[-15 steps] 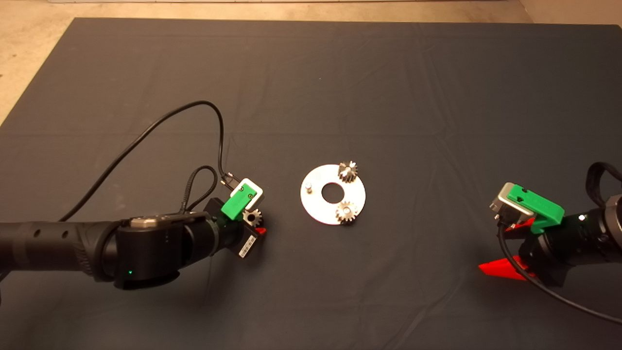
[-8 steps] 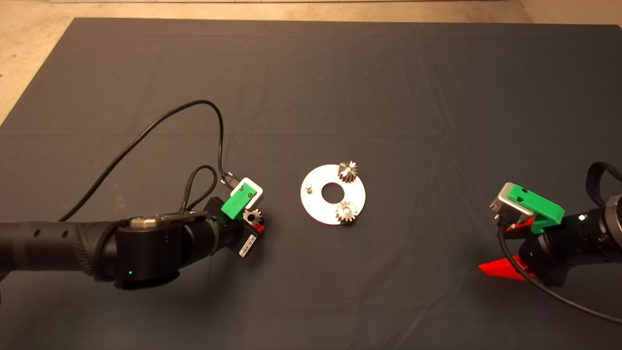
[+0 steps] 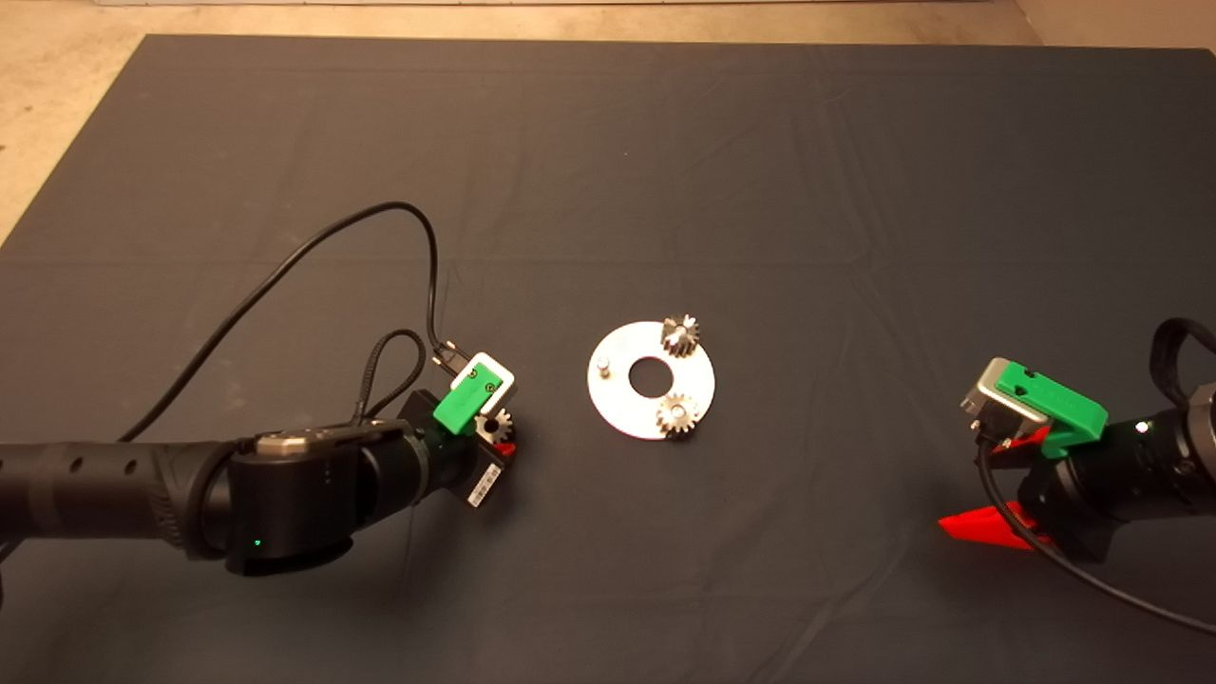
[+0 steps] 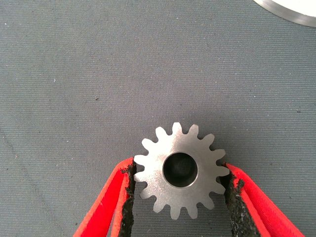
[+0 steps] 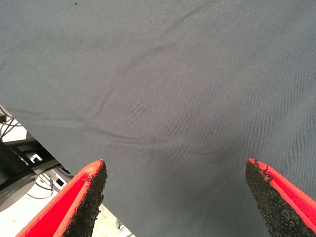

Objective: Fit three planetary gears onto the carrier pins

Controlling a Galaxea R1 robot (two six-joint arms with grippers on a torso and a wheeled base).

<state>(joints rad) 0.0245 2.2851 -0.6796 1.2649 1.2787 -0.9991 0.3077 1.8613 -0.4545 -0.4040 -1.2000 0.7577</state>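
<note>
The left gripper (image 4: 180, 185) pinches a planetary gear (image 4: 180, 170) flat between its fingers (image 4: 127, 197), pads pressed against the teeth on either side. Beyond the fingertips, across bare surface (image 3: 608, 142), lies the disc (image 3: 651, 380) carrying two more gears (image 3: 680, 334) on carrier pins; one pin (image 3: 602, 364) stands bare. The right gripper (image 5: 175, 185) hovers well apart from the disc, fingers spread wide over the mat.
</note>
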